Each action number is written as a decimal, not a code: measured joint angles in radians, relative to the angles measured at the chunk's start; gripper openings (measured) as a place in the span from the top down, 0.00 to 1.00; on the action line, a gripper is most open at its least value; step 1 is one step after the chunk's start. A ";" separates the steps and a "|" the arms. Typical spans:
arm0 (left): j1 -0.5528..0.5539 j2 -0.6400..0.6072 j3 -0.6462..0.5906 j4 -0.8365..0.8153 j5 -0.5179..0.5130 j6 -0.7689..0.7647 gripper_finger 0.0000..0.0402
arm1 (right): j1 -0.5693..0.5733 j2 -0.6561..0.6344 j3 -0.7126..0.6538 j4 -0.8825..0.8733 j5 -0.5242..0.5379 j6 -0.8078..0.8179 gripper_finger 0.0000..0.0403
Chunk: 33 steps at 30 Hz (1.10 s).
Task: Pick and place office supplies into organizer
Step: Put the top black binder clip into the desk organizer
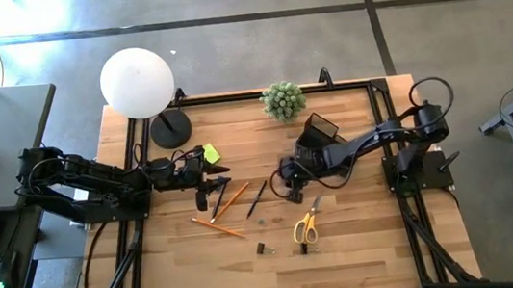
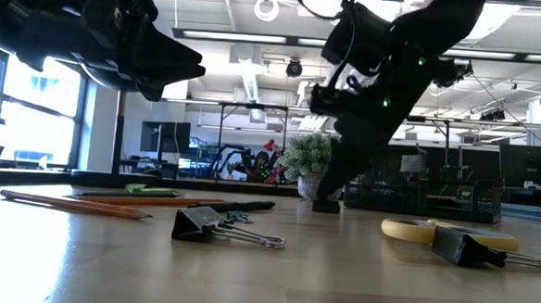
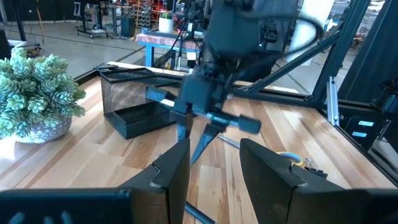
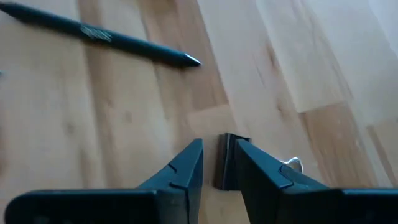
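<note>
Wooden bench [image 1: 365,248] on a concrete floor, open workshop behind it. Left arm reaches in from the left; left claw [image 1: 206,190] hovers above the bench with its fingers [image 3: 171,171] apart, holding nothing, just beside the lime-green sticky-note pad [image 1: 210,154]. White globe lamp [image 1: 137,82] on its round base stands at the back left. Below the left claw: two orange pencils [image 1: 219,227] nearly meeting at one end, with a dark pen [image 1: 257,199] to their right. Two binder clips lie toward the front edge. Yellow-handled scissors [image 1: 306,227] are front of centre. Right claw [image 1: 293,194] is down at the bench near mid-bench, fingers [image 4: 186,171] part open around a small dark binder clip [image 4: 225,163] that stands on the wood. Black mesh organizer [image 1: 320,132] sits behind the right claw, under the right arm, close to the potted plant [image 1: 283,100] at the back edge.
</note>
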 joint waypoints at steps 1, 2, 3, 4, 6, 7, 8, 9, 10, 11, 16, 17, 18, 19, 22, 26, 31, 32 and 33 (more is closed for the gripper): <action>0.000 0.000 0.000 0.000 0.000 -0.001 0.68 | 0.001 0.011 0.000 -0.007 0.008 -0.003 0.78; 0.000 0.000 0.000 0.000 0.000 -0.001 0.68 | 0.001 0.020 0.000 -0.007 0.008 -0.005 0.79; 0.000 0.000 0.000 -0.001 0.000 -0.001 0.68 | 0.001 0.024 0.000 -0.004 0.008 -0.003 0.79; 0.000 0.000 0.000 -0.001 0.000 -0.001 0.68 | 0.001 0.030 0.001 0.000 0.008 0.000 0.79; 0.000 0.000 0.000 -0.002 -0.004 -0.001 0.68 | 0.001 0.033 0.002 0.003 0.009 0.013 0.80; 0.000 0.000 0.000 -0.004 -0.008 -0.001 0.68 | 0.001 0.034 0.002 0.002 0.009 0.016 0.81; 0.000 0.000 0.000 -0.004 -0.010 -0.001 0.68 | 0.001 0.034 0.002 0.002 0.009 0.017 0.81; 0.000 0.000 0.000 -0.006 -0.013 -0.001 0.68 | 0.000 0.034 0.002 0.001 0.009 0.015 0.82; 0.000 0.000 0.000 -0.009 -0.015 -0.001 0.68 | 0.001 0.034 0.002 -0.002 0.010 0.013 0.84; 0.000 0.000 0.000 -0.014 -0.018 -0.001 0.68 | 0.001 0.035 0.002 -0.003 0.011 0.010 0.85; 0.000 0.000 0.000 -0.020 -0.027 -0.001 0.68 | 0.002 0.035 0.002 -0.003 0.007 -0.008 0.95; 0.000 0.000 0.000 -0.020 -0.027 -0.001 0.68 | 0.003 0.035 0.003 -0.004 0.007 -0.009 0.97; 0.000 0.000 0.000 -0.020 -0.027 -0.001 0.68 | 0.005 0.035 0.003 -0.004 0.008 -0.012 0.98; 0.000 0.000 0.000 -0.021 -0.027 -0.001 0.68 | 0.007 0.035 0.004 -0.004 0.008 -0.022 0.98; 0.000 0.000 0.000 -0.021 -0.027 -0.001 0.68 | 0.013 0.033 0.026 -0.044 0.009 -0.035 0.98; 0.000 0.000 0.000 -0.021 -0.027 -0.001 0.68 | 0.019 0.000 0.072 -0.182 0.015 -0.063 1.00; 0.000 0.000 0.000 -0.022 -0.026 -0.002 0.68 | 0.019 -0.071 0.125 -0.296 0.086 -0.100 1.00; 0.000 0.000 0.000 -0.022 -0.026 -0.002 0.68 | 0.018 -0.083 0.131 -0.332 0.111 -0.108 1.00; 0.000 0.000 0.000 -0.022 -0.026 -0.002 0.68 | 0.017 -0.099 0.137 -0.366 0.139 -0.117 1.00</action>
